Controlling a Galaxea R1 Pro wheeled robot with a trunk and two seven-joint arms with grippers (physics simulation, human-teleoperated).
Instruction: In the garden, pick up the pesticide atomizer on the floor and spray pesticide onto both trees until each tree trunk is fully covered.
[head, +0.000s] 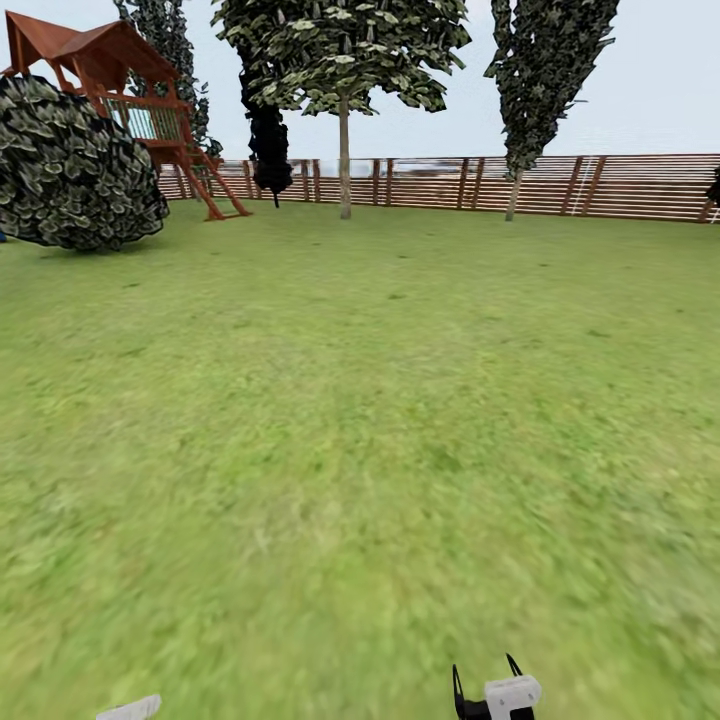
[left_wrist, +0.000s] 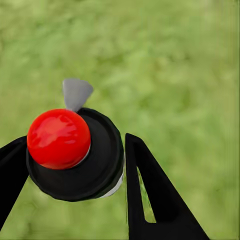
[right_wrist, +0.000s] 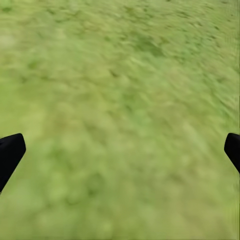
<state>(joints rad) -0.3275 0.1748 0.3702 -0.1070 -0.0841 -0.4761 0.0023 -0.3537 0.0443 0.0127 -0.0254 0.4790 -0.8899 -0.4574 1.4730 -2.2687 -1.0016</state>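
Atomizer held over the lawn
The left end effector (left_wrist: 75, 165) is gripping the pesticide atomizer (left_wrist: 75, 155); the right end effector (right_wrist: 120, 150) is hanging wide open, empty, above grass (head: 360, 420).

Ground: green lawn (head: 360, 430), flat, mottled, near edge to far fence. Far boundary: reddish-brown horizontal-slat wooden fence (head: 620, 186), spanning left to right. Far left: wooden playhouse (head: 110, 75) with pitched roof and ladder; round dark-leaved bush (head: 70, 165) in front. Narrow near-black cypress-like tree (head: 268, 140) by fence. Sky (head: 660, 80): pale grey-blue, even daylight.
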